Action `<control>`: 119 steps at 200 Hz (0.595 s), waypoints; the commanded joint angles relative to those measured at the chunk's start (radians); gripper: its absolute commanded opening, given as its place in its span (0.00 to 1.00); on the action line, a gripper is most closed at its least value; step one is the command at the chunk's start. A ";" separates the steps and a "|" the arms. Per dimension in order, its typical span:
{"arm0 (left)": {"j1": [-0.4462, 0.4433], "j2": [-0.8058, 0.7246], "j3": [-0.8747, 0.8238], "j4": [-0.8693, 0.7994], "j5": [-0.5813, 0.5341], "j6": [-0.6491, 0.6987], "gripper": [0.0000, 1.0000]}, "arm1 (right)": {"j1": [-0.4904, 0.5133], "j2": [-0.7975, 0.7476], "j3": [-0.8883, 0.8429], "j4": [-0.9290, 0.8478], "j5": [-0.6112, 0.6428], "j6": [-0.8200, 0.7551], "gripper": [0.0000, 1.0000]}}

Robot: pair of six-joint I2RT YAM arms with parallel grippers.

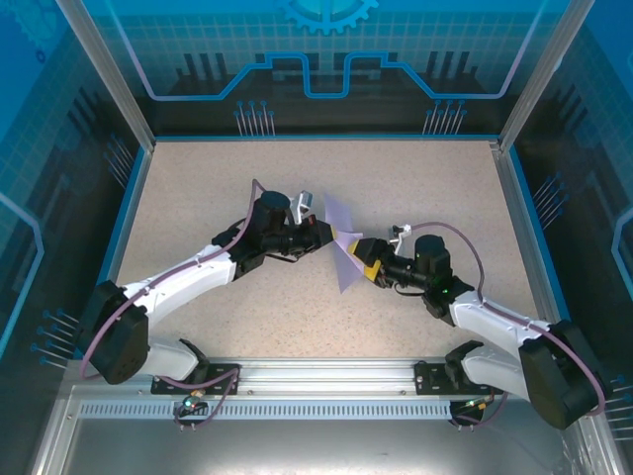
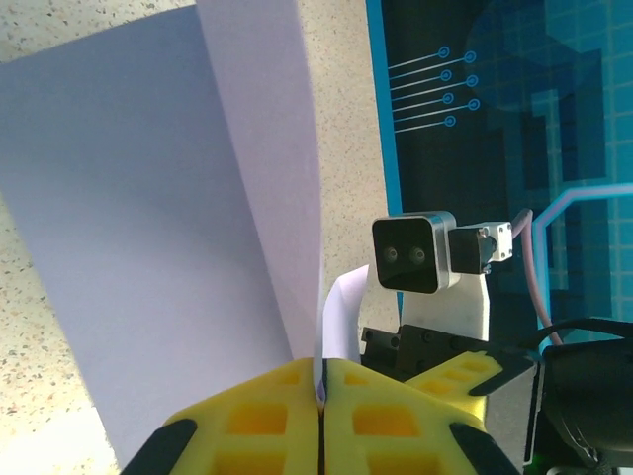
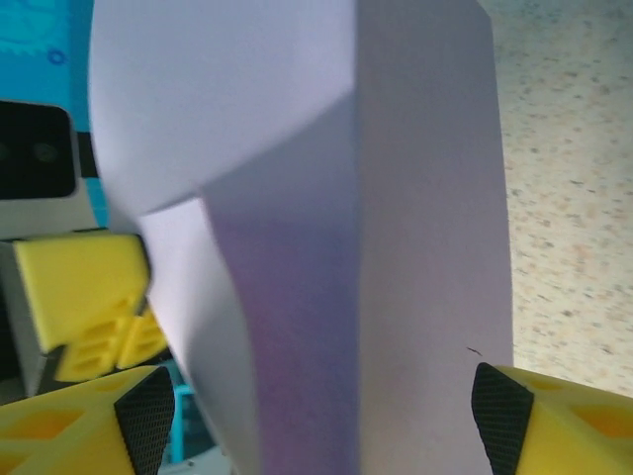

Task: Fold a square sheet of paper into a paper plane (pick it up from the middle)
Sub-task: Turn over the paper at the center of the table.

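1. The thin, matte, lavender-purple folded paper sheet point(image 2: 148, 228) between the jaws is plain and unprinted. Its creased faces shade from pale lilac to deeper violet.
2. The moulded plastic fingers point(image 2: 257, 426) of the left jaws are bright yellow. Those of the right jaws are the same yellow, with black cross-hatched pads point(image 3: 148, 416).
3. The flat speckled bench point(image 1: 218, 178) below the jaws is beige with fine dark flecks and has a blue border.
4. The enclosure wall panels point(image 1: 326, 99) beyond the jaws are dark navy with cyan circuit lines.
5. The left robot arm point(image 1: 188, 277) and right robot arm point(image 1: 495, 322) are white with black joints and mauve cables.
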 commanded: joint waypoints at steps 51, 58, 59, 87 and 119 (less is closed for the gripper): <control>0.027 -0.037 -0.051 0.051 0.029 -0.037 0.06 | -0.008 0.014 0.018 0.170 -0.041 0.132 0.66; 0.033 -0.040 -0.059 0.051 0.029 -0.036 0.05 | -0.010 0.010 0.020 0.160 -0.041 0.128 0.64; 0.032 -0.040 -0.060 0.051 0.029 -0.036 0.05 | -0.010 0.008 0.020 0.158 -0.041 0.128 0.64; 0.046 -0.046 -0.090 0.065 0.040 -0.035 0.05 | -0.018 -0.005 0.017 0.147 -0.043 0.124 0.57; 0.053 -0.048 -0.104 0.071 0.050 -0.032 0.05 | -0.019 -0.004 0.022 0.133 -0.043 0.112 0.49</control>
